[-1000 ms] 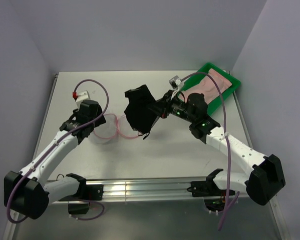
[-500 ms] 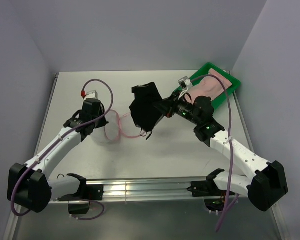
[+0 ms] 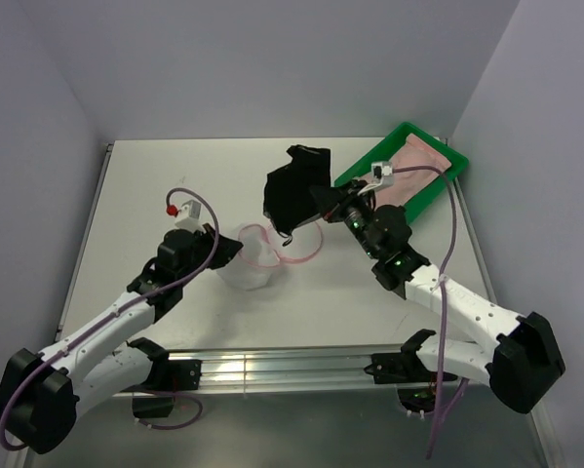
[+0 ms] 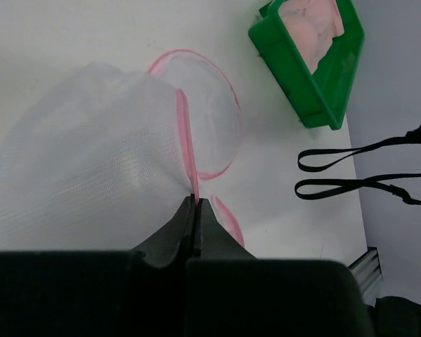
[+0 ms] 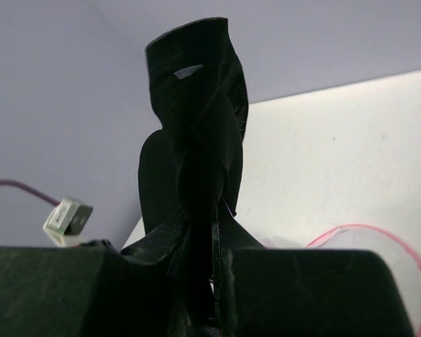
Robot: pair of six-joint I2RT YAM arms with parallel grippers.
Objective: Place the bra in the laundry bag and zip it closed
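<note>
The laundry bag [image 3: 247,271], white see-through mesh with a pink zip rim [image 4: 185,137], lies left of the table's middle with one side pulled up. My left gripper [image 3: 229,255] is shut on that rim, its tips pinching the pink edge [image 4: 194,201]. The bag's mouth gapes toward the right, and its flap lies flat beyond it [image 3: 309,244]. The black bra [image 3: 293,188] hangs above the table just behind the bag, with my right gripper [image 3: 324,205] shut on it. In the right wrist view the bra [image 5: 196,119] fills the jaws.
A green tray [image 3: 368,163] holding pink cloth [image 3: 420,161] sits at the back right corner, close behind the right arm. An aluminium rail [image 3: 272,369] runs along the near edge. Walls close in on the left, back and right.
My left gripper has shut on the bag's pink rim and pulled it to the right. The right gripper has carried the bra back and slightly right.
</note>
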